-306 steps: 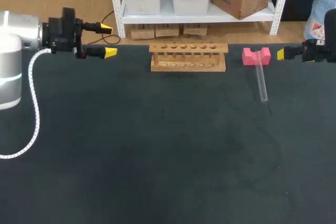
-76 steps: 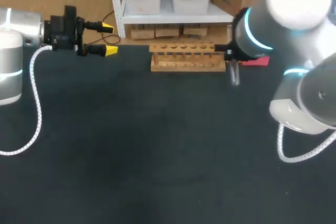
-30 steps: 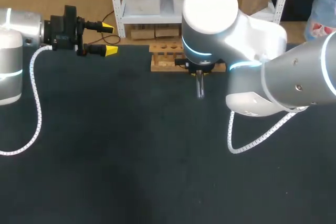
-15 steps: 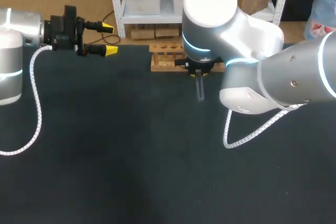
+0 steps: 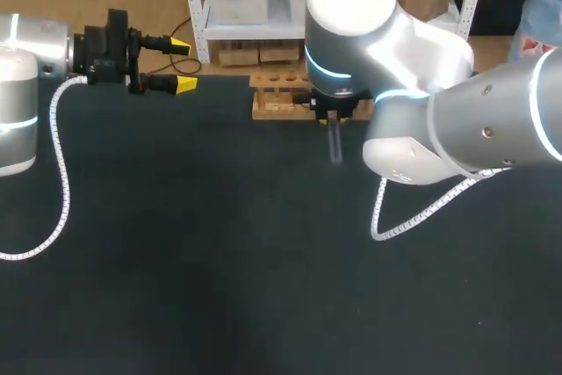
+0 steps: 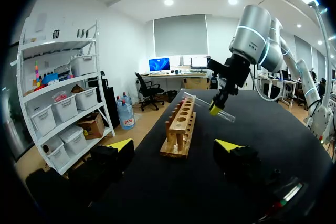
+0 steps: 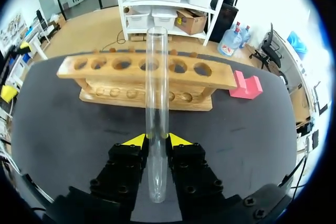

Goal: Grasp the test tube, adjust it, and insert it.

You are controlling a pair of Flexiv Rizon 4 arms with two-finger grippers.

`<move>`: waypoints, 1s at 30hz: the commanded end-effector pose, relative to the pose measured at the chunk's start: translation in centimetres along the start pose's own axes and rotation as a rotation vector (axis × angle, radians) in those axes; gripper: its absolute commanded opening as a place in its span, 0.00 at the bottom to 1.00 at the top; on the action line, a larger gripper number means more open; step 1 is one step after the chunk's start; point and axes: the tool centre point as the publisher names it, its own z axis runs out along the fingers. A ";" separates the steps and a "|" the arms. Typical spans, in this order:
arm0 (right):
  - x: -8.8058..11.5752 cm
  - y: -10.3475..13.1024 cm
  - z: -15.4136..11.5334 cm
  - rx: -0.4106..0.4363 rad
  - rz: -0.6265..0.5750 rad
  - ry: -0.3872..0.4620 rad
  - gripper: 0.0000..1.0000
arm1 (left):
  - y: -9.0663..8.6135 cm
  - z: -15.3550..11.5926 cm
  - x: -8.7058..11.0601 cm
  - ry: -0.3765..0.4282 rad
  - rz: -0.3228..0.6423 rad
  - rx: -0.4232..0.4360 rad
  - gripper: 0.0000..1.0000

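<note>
Right hand (image 7: 157, 139) closed on glass test tube (image 7: 157, 77); tube's long axis points ahead over wooden rack (image 7: 94, 97) at far edge of surface (image 7: 58, 129).

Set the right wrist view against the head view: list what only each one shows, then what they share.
Right wrist view only: the pink block beyond the wooden rack, all six rack holes, and the right gripper with its yellow tips pressing the test tube from both sides. Head view only: the right arm covering the rack's right part, and the left arm with its white cable at the table's left. Both: the rack and the tube, not yet in a hole.
</note>
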 end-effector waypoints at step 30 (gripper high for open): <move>-9.4 -1.2 -11.4 -0.202 0.032 -0.826 0.00 | -0.1 0.0 0.0 -0.001 0.001 -0.003 1.00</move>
